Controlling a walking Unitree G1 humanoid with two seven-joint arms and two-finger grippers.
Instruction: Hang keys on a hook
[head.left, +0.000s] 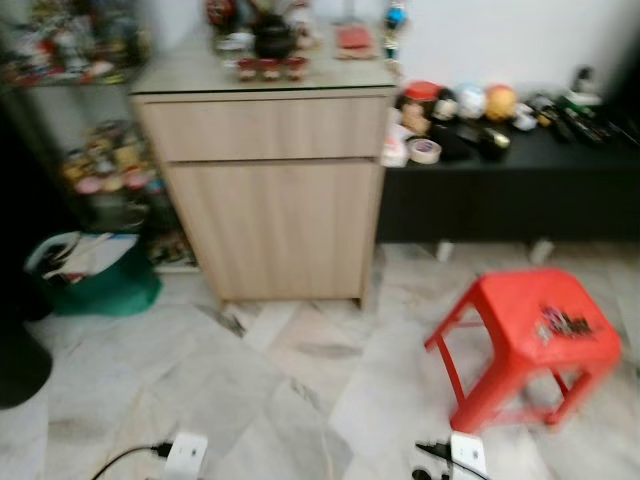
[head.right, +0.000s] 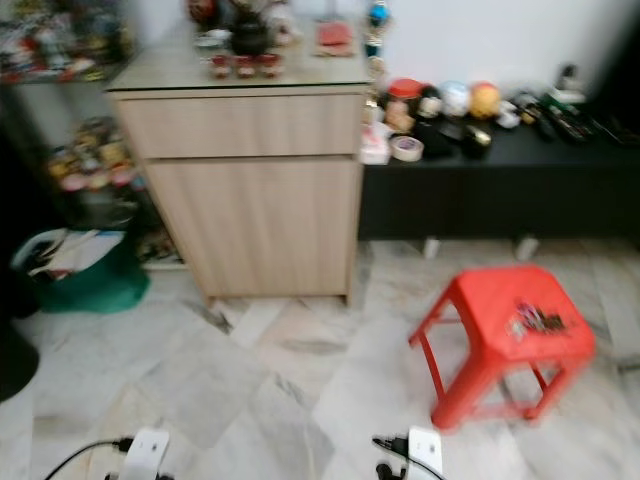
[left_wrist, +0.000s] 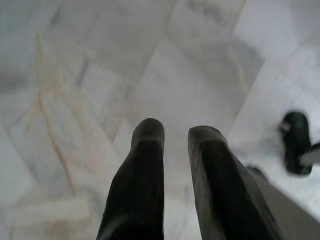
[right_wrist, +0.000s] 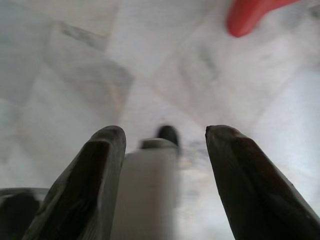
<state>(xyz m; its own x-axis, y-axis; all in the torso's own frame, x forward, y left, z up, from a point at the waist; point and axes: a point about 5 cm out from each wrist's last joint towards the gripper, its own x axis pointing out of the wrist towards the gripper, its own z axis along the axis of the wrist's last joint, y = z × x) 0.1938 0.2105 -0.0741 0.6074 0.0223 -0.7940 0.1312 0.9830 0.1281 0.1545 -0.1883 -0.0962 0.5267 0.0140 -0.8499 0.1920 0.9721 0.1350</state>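
Arms: both hang low, with each wrist camera looking down along its fingers at the pale marble floor (head.left: 250, 400); the white wrist ends show at the lower edge of the head views.
Left pincer (left_wrist: 175, 131): points down at bare floor tiles; its two black fingers stand close together with only a narrow gap, nothing between them and nothing touched. A dark blurred part of the other arm shows off to one side.
Right pincer (right_wrist: 165, 131): points down at the floor; its fingers are spread wide and hold nothing. A pale blurred part of the robot and a small dark shape show through the gap. A corner of the red stool (right_wrist: 250, 15) is at the edge of this view.
Keys (head.left: 565, 322): a small dark bunch lying on the seat of the red stool (head.left: 520, 340), which stands on the floor ahead and to the robot's right, well apart from both pincers.
Cabinet (head.left: 270, 190): light wood, straight ahead against the wall, with small ornaments on its top, too blurred to name.
Black tabletop (head.left: 520, 150): low, to the right of the cabinet, carrying a roll of tape (head.left: 425, 150) and assorted small items.
Green bag (head.left: 100, 275): on the floor left of the cabinet.
Sharpness: head views are blurred.
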